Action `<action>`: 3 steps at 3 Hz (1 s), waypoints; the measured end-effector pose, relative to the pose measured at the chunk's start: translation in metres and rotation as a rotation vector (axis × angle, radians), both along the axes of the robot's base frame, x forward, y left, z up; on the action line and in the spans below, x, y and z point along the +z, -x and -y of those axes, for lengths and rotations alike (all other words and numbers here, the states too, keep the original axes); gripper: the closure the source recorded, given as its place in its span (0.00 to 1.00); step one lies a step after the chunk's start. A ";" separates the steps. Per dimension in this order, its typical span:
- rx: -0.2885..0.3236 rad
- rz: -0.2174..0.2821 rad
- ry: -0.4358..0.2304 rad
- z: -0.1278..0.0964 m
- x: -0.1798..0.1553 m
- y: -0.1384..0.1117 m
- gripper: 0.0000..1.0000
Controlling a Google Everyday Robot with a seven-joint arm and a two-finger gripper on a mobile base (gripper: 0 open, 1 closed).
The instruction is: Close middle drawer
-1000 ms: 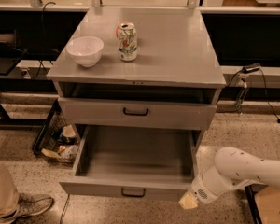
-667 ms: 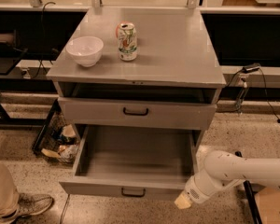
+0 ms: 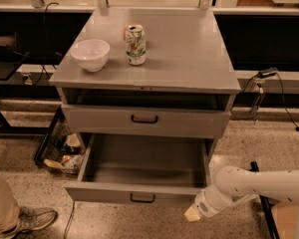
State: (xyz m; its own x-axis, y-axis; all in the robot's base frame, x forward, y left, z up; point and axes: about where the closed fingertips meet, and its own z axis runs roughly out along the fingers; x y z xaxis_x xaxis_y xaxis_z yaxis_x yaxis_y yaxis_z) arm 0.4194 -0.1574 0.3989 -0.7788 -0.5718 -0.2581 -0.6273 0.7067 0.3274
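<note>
The middle drawer (image 3: pixel 114 193) is pulled far out of the grey cabinet, showing its deep empty grey tray (image 3: pixel 147 158) and a low flat front with a small black bar handle (image 3: pixel 142 198). Above it, the taller-fronted top drawer (image 3: pixel 189 123) stands slightly out. The lowest drawer is hidden below. My gripper (image 3: pixel 193 213), at the end of the white arm (image 3: pixel 254 183), is low at the front right corner of the middle drawer, close to or touching its front.
On the cabinet top (image 3: pixel 189 49) stand a white bowl (image 3: pixel 90 54) and a drink can (image 3: pixel 135 45). A basket of clutter (image 3: pixel 60 148) sits left of the cabinet. A person's leg and shoe (image 3: pixel 12 218) are at the bottom left. Cables (image 3: pixel 269 83) hang at the right.
My arm and gripper have moved a little left, up to the drawer's front right corner. The middle drawer's front has slid slightly back toward the cabinet.
</note>
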 end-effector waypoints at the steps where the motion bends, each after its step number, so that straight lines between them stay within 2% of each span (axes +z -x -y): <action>1: 0.021 0.054 -0.039 -0.004 -0.003 -0.008 1.00; 2: 0.073 0.163 -0.110 -0.020 -0.004 -0.035 1.00; 3: 0.100 0.223 -0.129 -0.028 0.001 -0.055 1.00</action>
State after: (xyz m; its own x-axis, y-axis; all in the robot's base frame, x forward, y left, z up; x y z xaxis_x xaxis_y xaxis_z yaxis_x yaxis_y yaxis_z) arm 0.4744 -0.1297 0.3997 -0.6360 -0.5941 -0.4925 -0.7583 0.5994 0.2562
